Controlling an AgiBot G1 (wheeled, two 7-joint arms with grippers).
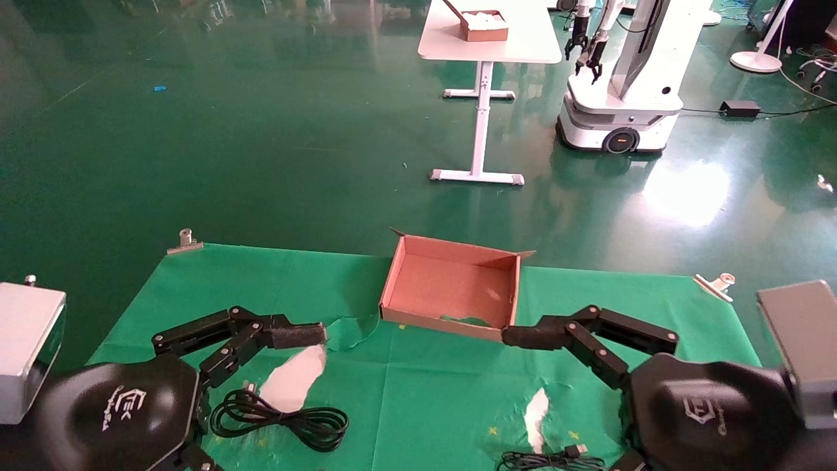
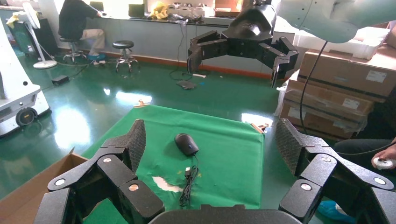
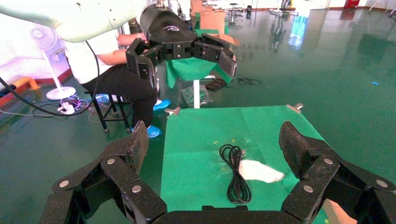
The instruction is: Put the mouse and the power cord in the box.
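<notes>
I see brown cardboard box (image 1: 451,288), black power cord (image 1: 281,418), black-grey mouse (image 2: 186,143), green tablecloth (image 1: 425,392) w/ white torn patches.

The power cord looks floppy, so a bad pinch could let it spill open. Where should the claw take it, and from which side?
Probably at the middle of the power cord, where its long narrow coil bunches the strands together. Come straight down from above with the open left claw, jaws across the coil's narrow width, since it lies flat on the green cloth with the plug at one end.

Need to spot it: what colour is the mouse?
Black-grey mouse, clearest in the left wrist view.
</notes>
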